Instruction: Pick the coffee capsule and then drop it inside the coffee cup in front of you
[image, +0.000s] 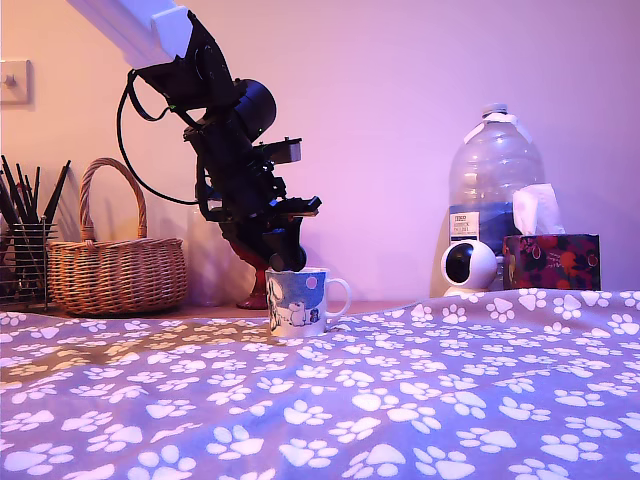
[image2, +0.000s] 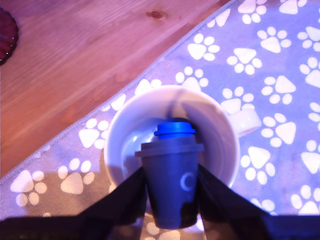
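The end effector (image2: 172, 200) pinches the coffee capsule (image2: 171, 177) directly over the open mouth of the coffee cup (image2: 220, 125), just above its rim; release here, spreading the fingers without lateral motion, so the capsule falls clear of the rim.

The gripper (image: 285, 262) sits right over the coffee cup's (image: 298, 303) open mouth, so that spot's taken, with the coffee capsule (image2: 172, 182) clamped between the fingers. The paw-print cloth (image: 400, 400) toward its front edge is wide open. Along the back edge: wicker basket (image: 115, 265) and pen holder (image: 25, 260) at the exterior view's left, water bottle (image: 495, 190), small camera (image: 468, 266) and tissue box (image: 552, 260) at its right.
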